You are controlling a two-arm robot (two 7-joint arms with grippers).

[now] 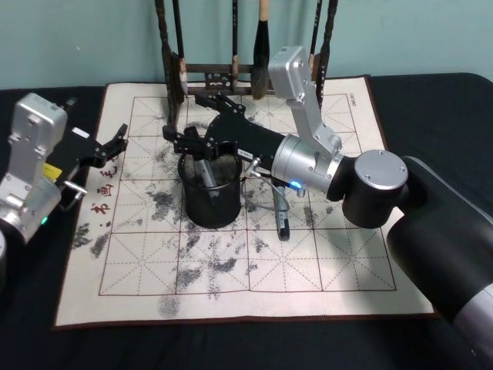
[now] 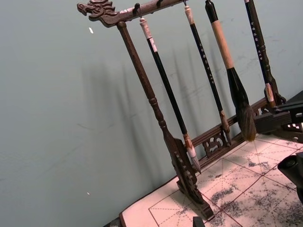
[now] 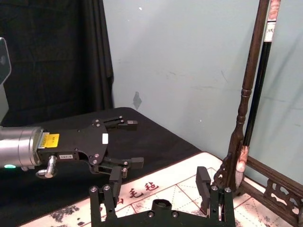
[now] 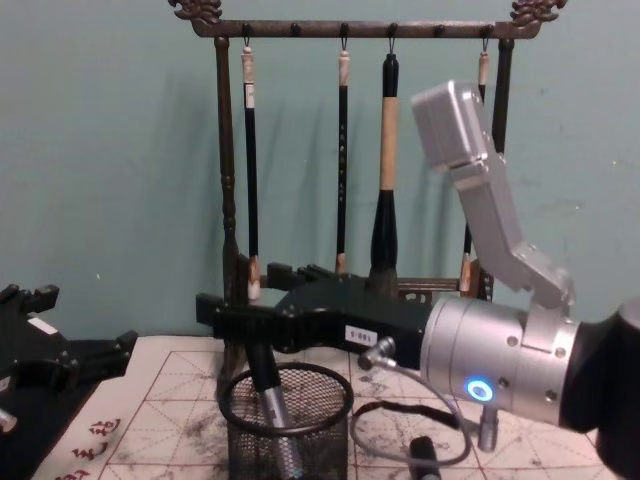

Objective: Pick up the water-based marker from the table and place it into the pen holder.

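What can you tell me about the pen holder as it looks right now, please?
The pen holder is a small round black wire-mesh cup with a thick rolled rim, standing upright on the ink-stained grid mat before the brush rack. A grey marker with a dark upper end leans inside it. The right pincer hangs open just above it.

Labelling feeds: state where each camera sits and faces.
Head: high, looking down at the table; both arms show, right gripper over the pen holder.
Chest: low, facing forward at the brush rack; right arm large.
Left wrist: tilted toward the rack and wall.
Right wrist: past its own open fingers toward the left gripper.
Shared: head and chest both show the marker in the holder.
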